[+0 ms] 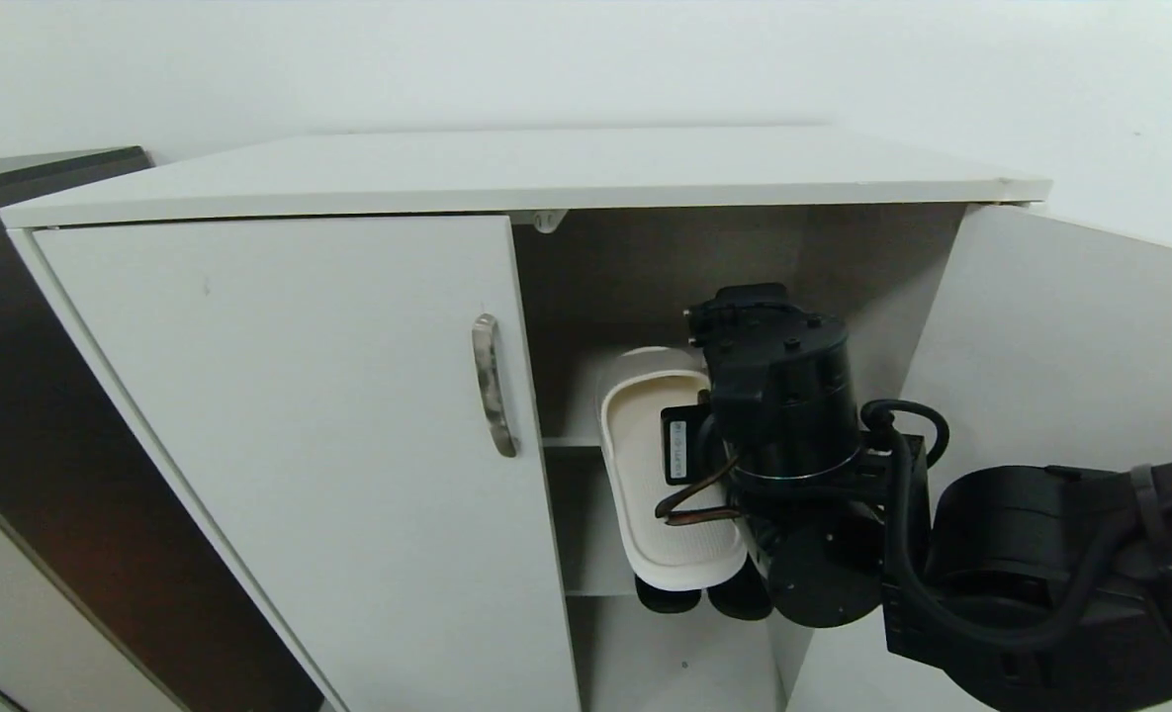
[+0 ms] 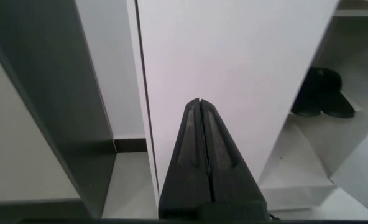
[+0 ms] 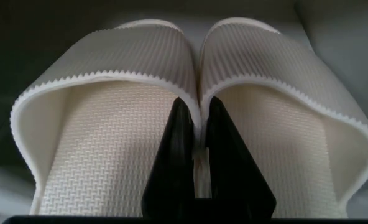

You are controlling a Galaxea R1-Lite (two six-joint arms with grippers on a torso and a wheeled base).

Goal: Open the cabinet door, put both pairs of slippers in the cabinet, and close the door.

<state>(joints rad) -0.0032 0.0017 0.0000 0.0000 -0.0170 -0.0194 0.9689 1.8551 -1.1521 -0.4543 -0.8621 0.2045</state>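
A white cabinet (image 1: 526,163) stands with its left door (image 1: 279,396) closed and its right door (image 1: 1060,336) swung open. My right gripper (image 3: 196,124) is shut on the touching inner edges of a pair of white slippers (image 3: 109,143). In the head view the white slippers (image 1: 660,475) hang toe-up inside the opening, at the level of the middle shelf (image 1: 566,443). A pair of black slippers (image 1: 670,598) lies on the shelf below them, and also shows as black slippers (image 2: 324,93) from the left wrist. My left gripper (image 2: 199,106) is shut and empty, low in front of the closed door.
A metal handle (image 1: 492,386) sits on the closed door's right edge. A dark panel (image 1: 51,396) stands to the cabinet's left. The open door bounds the right arm's right side.
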